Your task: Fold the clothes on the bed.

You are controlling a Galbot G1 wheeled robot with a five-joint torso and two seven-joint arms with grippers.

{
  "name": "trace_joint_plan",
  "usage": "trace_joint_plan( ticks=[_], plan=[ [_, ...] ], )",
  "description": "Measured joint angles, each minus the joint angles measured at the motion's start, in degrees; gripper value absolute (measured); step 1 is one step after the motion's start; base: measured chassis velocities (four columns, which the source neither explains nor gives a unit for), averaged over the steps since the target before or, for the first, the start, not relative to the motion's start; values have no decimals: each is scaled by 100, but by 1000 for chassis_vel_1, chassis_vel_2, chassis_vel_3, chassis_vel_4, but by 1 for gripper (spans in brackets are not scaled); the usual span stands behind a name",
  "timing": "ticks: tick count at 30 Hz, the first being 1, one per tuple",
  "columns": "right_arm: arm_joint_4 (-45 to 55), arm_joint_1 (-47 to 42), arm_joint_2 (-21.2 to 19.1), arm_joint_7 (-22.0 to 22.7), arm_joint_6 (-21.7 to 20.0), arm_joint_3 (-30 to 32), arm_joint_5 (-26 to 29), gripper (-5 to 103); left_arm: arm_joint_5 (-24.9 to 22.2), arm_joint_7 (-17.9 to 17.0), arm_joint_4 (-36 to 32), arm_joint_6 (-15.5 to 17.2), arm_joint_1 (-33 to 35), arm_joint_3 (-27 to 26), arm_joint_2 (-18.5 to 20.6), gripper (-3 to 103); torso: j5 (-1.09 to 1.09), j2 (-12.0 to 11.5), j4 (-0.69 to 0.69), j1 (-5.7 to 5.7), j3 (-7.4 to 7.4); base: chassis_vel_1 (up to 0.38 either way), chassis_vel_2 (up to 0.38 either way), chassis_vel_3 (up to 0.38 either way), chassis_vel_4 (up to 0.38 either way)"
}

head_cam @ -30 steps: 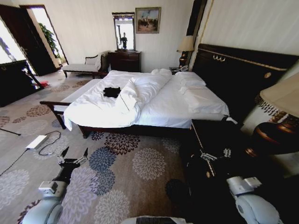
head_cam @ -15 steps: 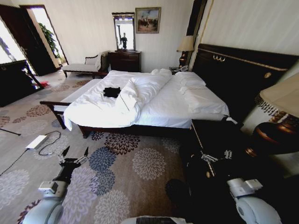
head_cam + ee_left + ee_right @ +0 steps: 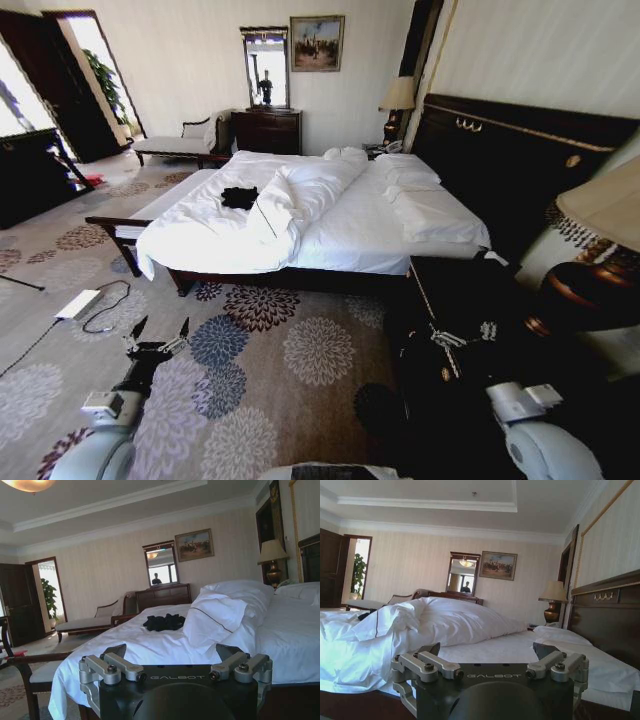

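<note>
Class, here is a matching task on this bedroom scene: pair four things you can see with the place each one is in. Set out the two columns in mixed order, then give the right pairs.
Things:
1. black T-shirt
2. left gripper
3. painting
4. white power strip

Places:
A. hanging on the far wall beside the mirror
B. lying crumpled on the white duvet of the bed
C. lying on the carpet near a black cable
D. open above the flowered carpet, short of the bed

Pairs: 1-B, 2-D, 3-A, 4-C
</note>
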Motion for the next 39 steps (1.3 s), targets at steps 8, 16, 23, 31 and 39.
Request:
trace_joint_plan(
  ticks=[8,16,23,31,39],
  plan=[
    [-30,-22,21,-32,49,5,1,100,10,2,-28,1,41,4,2,100,0,0,0,0,0,0,0,0,0],
    [-62,-36,52,-37,77,15,-5,100,52,-2,-97,31,50,36,-12,100,0,1,0,-2,-1,-74,75,72,-73],
    [-82,-40,82,-42,94,8,-19,100,65,-9,-134,41,97,43,-56,100,0,0,1,1,1,-225,232,230,-215],
    [-116,-35,74,-54,108,11,-23,100,91,-14,-129,47,86,48,-52,100,0,-2,0,4,2,-226,218,239,-241],
    [-112,-42,81,-62,115,13,-40,100,84,-14,-96,47,95,46,-69,100,0,0,0,-2,-1,-160,160,167,-172]
  ],
)
